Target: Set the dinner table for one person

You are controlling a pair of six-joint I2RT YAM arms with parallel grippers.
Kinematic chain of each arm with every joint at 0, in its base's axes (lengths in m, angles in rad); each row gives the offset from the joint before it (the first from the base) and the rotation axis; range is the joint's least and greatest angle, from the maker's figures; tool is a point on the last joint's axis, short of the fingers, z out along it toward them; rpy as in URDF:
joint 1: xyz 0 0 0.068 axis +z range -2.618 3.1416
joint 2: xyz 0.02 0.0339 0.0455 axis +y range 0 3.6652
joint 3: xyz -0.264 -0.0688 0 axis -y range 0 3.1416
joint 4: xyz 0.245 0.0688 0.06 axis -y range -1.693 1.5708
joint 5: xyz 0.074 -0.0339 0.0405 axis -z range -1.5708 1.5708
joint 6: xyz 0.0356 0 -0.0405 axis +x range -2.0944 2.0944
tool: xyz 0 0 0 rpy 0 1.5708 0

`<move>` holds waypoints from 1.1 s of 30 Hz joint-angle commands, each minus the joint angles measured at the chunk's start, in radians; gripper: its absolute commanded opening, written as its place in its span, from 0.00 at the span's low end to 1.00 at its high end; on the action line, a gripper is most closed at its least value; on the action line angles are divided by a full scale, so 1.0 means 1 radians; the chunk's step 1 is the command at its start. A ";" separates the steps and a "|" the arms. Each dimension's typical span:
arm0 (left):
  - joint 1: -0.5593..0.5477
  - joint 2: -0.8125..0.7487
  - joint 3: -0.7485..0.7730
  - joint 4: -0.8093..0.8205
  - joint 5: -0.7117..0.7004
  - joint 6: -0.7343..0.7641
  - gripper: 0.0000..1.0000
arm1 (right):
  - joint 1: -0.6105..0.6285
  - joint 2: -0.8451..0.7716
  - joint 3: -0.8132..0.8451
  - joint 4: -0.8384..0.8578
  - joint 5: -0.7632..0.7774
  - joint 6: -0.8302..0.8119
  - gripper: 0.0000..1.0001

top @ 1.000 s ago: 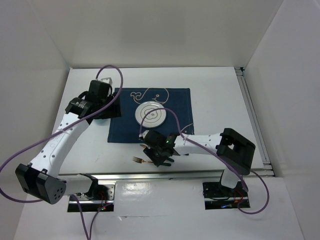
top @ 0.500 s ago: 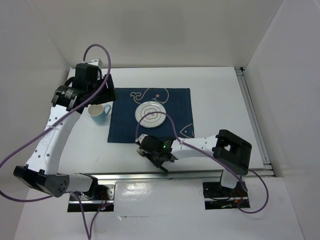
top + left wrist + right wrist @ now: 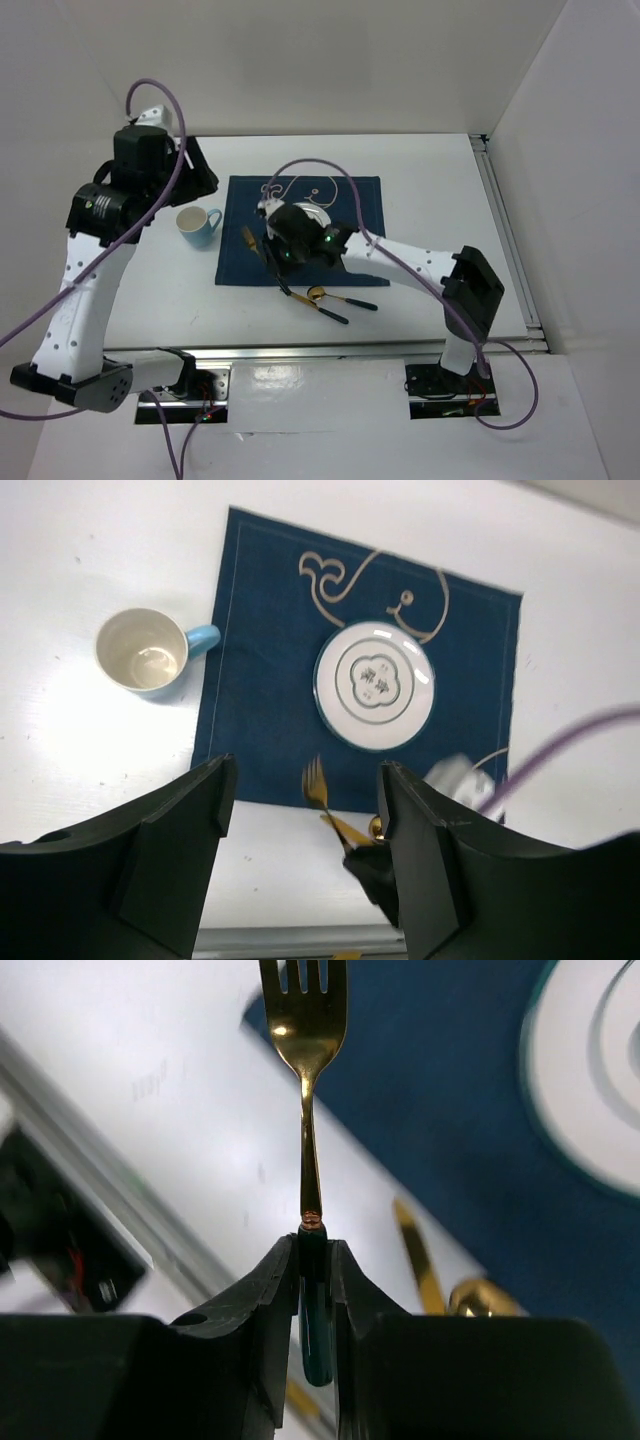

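Plate (image 3: 375, 685) on placemat (image 3: 262, 695), cup (image 3: 140, 652) left; right fingers (image 3: 268, 1295) grip fork (image 3: 305, 1020), left fingers (image 3: 170, 850) spread, empty. Knife (image 3: 335, 314), spoon (image 3: 318, 293) on bench (image 3: 430, 180), unplaced.

place: robot lab test cell
enclosure: plain white walls (image 3: 330, 60) on three sides
worktop: white worktop (image 3: 430, 180), silver rails (image 3: 507, 240) at right edge
rig: arm bases (image 3: 445, 385) bolted at frame bottom, purple cables (image 3: 533, 385)

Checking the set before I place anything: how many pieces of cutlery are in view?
3. The fork is clamped in the right end effector over the placemat's near-left part. The knife and spoon lie on the dinner table by its near edge. The arm could hide more.
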 commanded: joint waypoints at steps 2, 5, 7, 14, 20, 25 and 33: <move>0.006 -0.112 0.012 0.033 -0.067 -0.056 0.74 | -0.120 0.164 0.156 0.108 -0.105 0.138 0.00; 0.006 -0.135 -0.010 0.033 -0.076 -0.067 0.74 | -0.167 0.305 0.291 0.153 -0.118 0.249 0.00; 0.006 -0.145 -0.020 0.042 -0.076 -0.067 0.74 | -0.178 0.367 0.389 0.171 -0.090 0.334 0.00; 0.006 -0.145 -0.060 0.021 -0.067 -0.056 0.74 | -0.188 0.615 0.639 0.170 -0.002 0.477 0.00; 0.006 -0.126 -0.126 0.021 -0.107 -0.035 0.74 | -0.197 0.692 0.657 0.179 0.040 0.514 0.06; 0.006 -0.117 -0.126 -0.001 -0.107 -0.025 0.74 | -0.197 0.692 0.630 0.211 0.049 0.514 0.36; 0.006 -0.117 -0.135 -0.001 -0.107 -0.016 0.74 | -0.197 0.636 0.583 0.254 0.022 0.494 0.51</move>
